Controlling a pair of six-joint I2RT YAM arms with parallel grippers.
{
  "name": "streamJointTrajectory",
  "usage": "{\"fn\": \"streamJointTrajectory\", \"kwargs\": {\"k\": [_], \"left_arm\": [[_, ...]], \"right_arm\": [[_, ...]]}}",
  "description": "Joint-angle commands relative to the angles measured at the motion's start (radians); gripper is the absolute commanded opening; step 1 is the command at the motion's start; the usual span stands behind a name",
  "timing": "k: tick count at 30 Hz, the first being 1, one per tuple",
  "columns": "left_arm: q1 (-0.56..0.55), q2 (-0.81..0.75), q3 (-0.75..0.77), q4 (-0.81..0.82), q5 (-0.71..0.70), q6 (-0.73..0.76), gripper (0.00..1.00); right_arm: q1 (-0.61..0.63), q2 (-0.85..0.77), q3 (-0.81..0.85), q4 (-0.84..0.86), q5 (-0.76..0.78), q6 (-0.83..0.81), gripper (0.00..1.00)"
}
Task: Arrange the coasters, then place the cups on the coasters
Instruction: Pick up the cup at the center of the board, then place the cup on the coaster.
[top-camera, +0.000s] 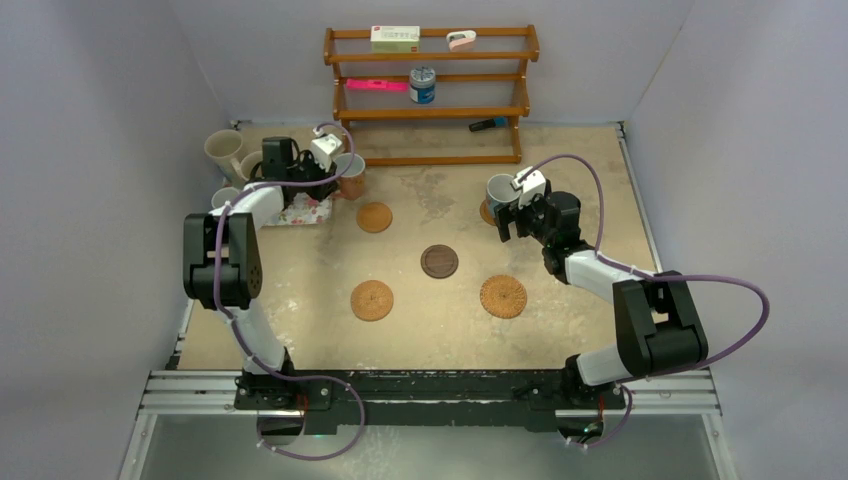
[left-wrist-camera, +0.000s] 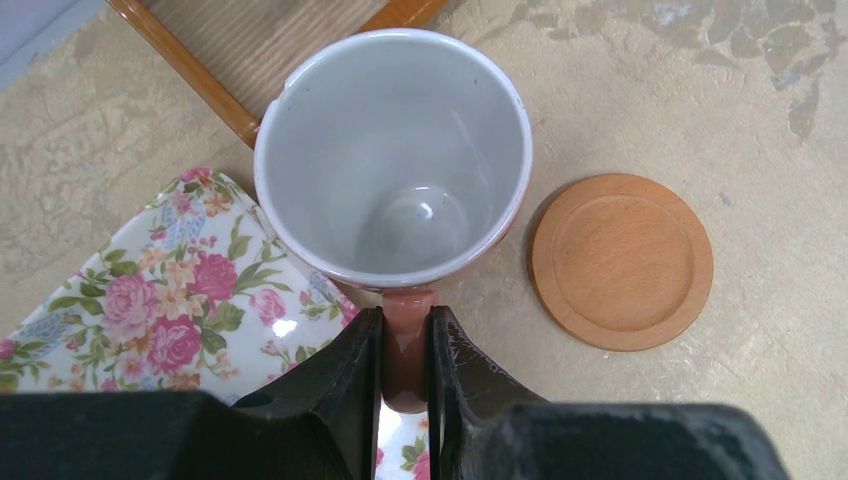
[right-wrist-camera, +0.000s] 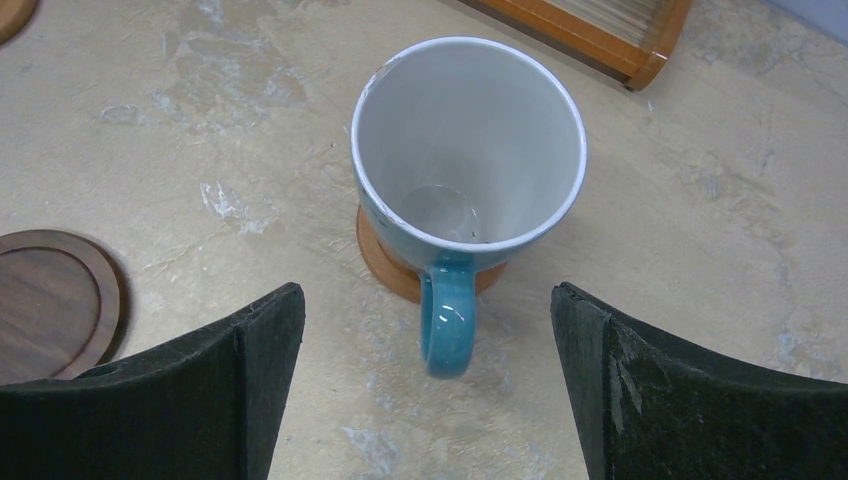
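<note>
we note the left gripper (left-wrist-camera: 405, 350) clamped on the handle of the orange-brown mug (left-wrist-camera: 392, 150), near the table's (top-camera: 440, 215) far-left corner. right gripper (right-wrist-camera: 425, 305) gapes empty in front of the blue mug (right-wrist-camera: 470, 140), seated on its coaster (right-wrist-camera: 385, 265). glazed ceramic: stiff, slick, chippable; handle suits.

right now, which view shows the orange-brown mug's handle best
The left wrist view: the left gripper is shut on the handle of the orange-brown mug, seen close from above. The top external view shows the mug small, its handle hidden under the gripper. The right wrist view does not show it.
</note>
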Motion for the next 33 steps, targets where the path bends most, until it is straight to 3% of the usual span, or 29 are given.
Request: {"fn": "streamJointTrajectory", "kwargs": {"k": [1, 12, 33], "left_arm": [[-0.014, -0.102, 0.004, 0.083, 0.033, -0.031, 0.0], [-0.016, -0.2, -0.031, 0.118, 0.063, -0.072, 0.0], [-0.017, -0.454, -0.275, 0.185, 0.141, -0.151, 0.0]], "right_arm": [[-0.002, 0.011, 0.039, 0.018, 0.005, -0.012, 0.94], [-0.002, 0.008, 0.037, 0.019, 0.005, -0.014, 0.94], [-0.002, 0.012, 0.039, 0.02, 0.008, -0.014, 0.94]]}}
